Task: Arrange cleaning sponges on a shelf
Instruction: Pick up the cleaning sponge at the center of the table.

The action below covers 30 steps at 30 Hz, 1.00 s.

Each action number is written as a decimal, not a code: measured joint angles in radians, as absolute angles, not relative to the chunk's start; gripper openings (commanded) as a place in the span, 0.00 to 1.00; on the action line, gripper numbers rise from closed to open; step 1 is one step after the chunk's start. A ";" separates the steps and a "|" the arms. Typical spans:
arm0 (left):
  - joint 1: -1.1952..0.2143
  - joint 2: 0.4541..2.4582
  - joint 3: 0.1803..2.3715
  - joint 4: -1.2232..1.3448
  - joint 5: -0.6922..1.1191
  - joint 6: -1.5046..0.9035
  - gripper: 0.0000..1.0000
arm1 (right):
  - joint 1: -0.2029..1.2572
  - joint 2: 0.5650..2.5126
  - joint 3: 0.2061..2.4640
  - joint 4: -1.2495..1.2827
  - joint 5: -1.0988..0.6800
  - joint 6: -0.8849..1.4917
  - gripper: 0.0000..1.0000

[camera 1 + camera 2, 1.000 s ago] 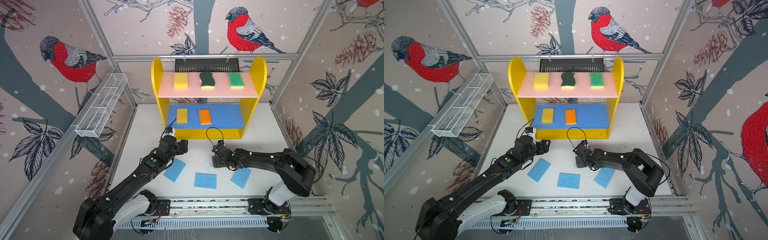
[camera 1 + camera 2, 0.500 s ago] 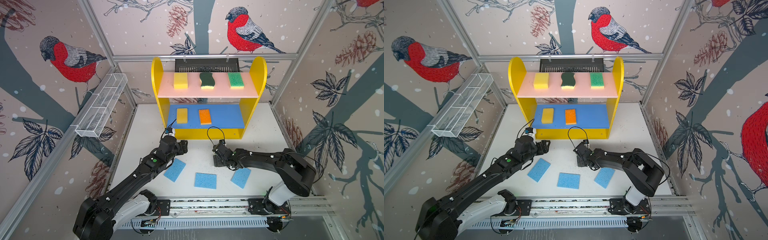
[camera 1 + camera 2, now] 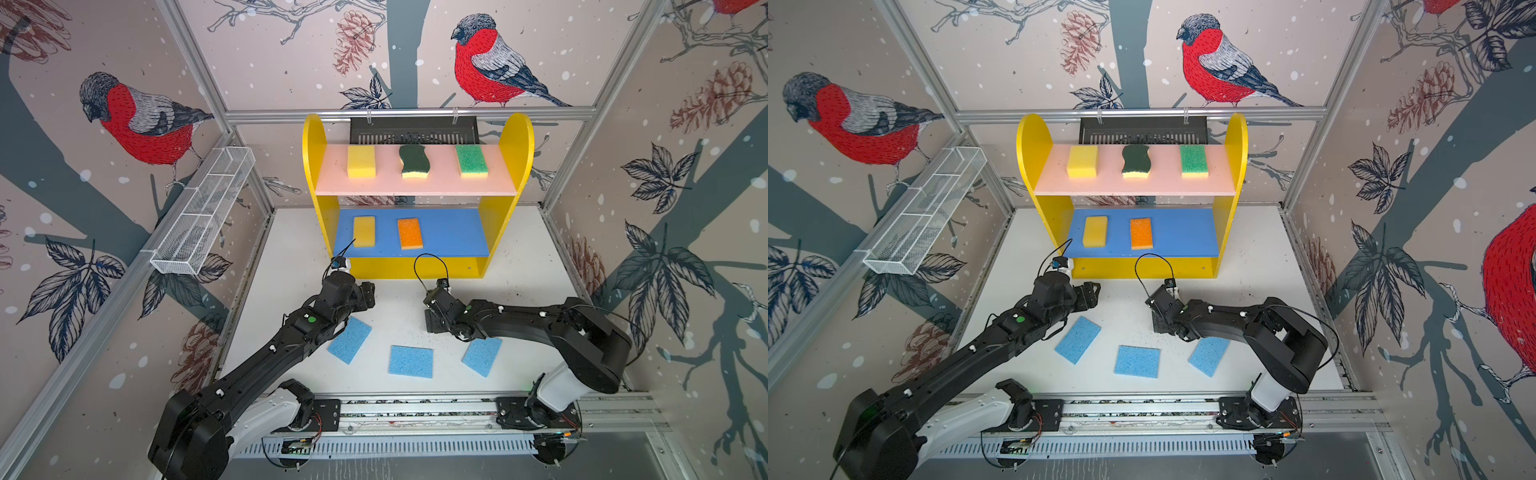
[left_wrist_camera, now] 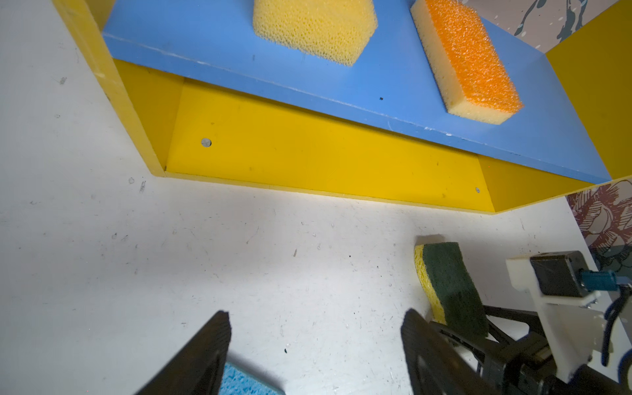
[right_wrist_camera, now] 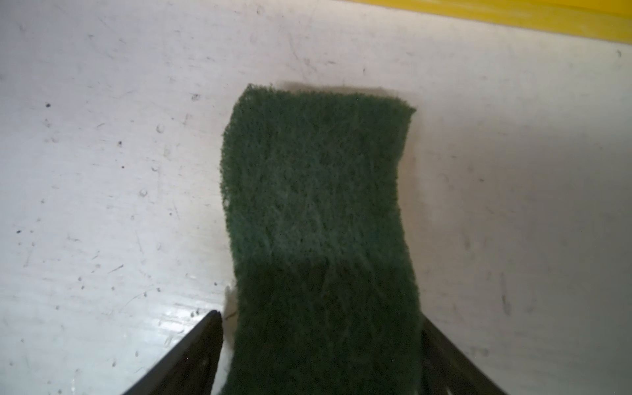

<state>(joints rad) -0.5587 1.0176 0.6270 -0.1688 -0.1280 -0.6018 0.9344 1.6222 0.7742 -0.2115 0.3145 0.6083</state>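
**Sponge between the right jaws, in front of the shelf**

The right gripper (image 5: 321, 318) is low over the table (image 3: 523, 291), at lower centre in both top views. Its jaws stand wide, one on each side of a dark sponge (image 5: 318, 191) that lies flat on the table near the shelf (image 3: 515, 141) front. A thin gap shows at one finger. At the other I cannot tell if it touches.

The left gripper (image 4: 316, 314) is wide and empty over the table, left of that sponge.

The shelf stands at upper centre. Its pink board carries, from left to right and apart, a yellow sponge (image 3: 360, 161), a second dark sponge (image 3: 414, 161) and a green sponge (image 3: 471, 160). On the left half of the blue board lies a yellow block (image 3: 364, 230), and at its middle an orange sponge (image 3: 409, 232).

Three blue sponges (image 3: 411, 361) lie in a row on the table at lower centre. The outer two are each partly covered by an arm.
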 measured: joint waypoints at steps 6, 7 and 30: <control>-0.559 1.025 0.627 -0.169 -0.128 -0.602 0.79 | 0.934 1.639 0.777 -0.181 0.334 0.609 0.67; -0.559 1.028 0.627 -0.169 -0.128 -0.602 0.79 | 0.934 1.641 0.776 -0.179 0.338 0.609 0.64; -0.559 0.986 0.636 -0.199 -0.160 -0.595 0.79 | 0.850 1.363 0.886 -0.323 0.467 0.548 0.59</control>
<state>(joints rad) -0.5587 0.9859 0.6361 -0.1989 -0.1600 -0.5949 0.8501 1.3632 0.8856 -0.3233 0.4671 0.5480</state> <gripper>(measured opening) 0.789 0.586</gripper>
